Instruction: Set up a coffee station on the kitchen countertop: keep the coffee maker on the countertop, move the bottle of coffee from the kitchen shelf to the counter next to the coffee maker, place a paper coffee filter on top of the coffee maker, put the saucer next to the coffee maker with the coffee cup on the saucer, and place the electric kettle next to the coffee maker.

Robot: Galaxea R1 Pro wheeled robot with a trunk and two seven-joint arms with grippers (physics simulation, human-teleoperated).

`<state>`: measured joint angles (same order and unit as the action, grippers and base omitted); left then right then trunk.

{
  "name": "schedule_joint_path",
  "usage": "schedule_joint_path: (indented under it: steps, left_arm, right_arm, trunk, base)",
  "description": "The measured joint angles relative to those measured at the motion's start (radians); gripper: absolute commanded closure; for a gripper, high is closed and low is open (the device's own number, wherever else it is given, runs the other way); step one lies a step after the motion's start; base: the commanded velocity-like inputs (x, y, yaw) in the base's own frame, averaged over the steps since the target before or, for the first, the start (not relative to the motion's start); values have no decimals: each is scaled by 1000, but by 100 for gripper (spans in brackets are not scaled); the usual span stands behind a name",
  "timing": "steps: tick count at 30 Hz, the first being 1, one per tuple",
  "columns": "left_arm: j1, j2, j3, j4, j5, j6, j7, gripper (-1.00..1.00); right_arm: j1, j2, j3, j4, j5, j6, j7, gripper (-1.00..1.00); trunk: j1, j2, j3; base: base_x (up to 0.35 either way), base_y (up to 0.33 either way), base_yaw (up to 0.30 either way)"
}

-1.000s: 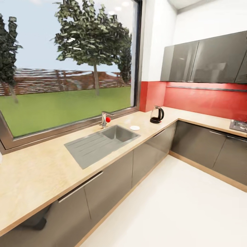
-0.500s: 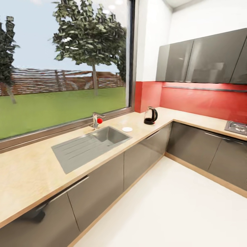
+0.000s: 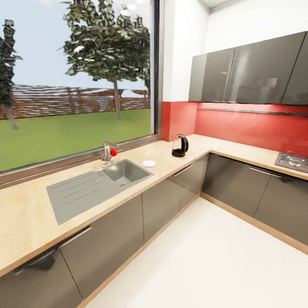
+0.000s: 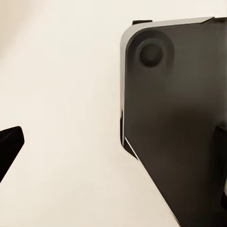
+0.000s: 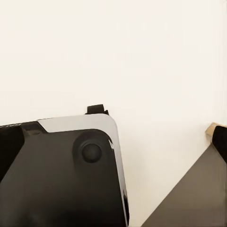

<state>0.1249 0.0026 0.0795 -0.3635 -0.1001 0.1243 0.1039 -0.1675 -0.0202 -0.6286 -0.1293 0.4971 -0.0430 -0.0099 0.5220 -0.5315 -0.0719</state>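
Head view: electric kettle [image 3: 180,146] and saucer [image 3: 149,163] on the surface [image 3: 25,218]; wrist views: pale floor, claw states indiscernible.

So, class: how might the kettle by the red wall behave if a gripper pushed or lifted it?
The kettle stands tall on a small base, so a high push would probably tip it. Its side handle suggests a lopsided lift.
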Motion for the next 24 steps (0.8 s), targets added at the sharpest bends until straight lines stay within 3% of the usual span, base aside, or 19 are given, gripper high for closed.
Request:
schedule_joint_path:
  steps: [14,24]
  left_arm:
    - [0,2,0,0,3,0,0,-100]
    - [0,0,0,1,0,0,0,-100]
  right_arm:
    - [0,0,0,0,0,0,-1,-100]
    - [0,0,0,0,0,0,-1,-100]
  trunk:
    - [0,0,0]
    - [0,0,0]
  base:
    - [259,-234,9]
    - [285,-204,216]
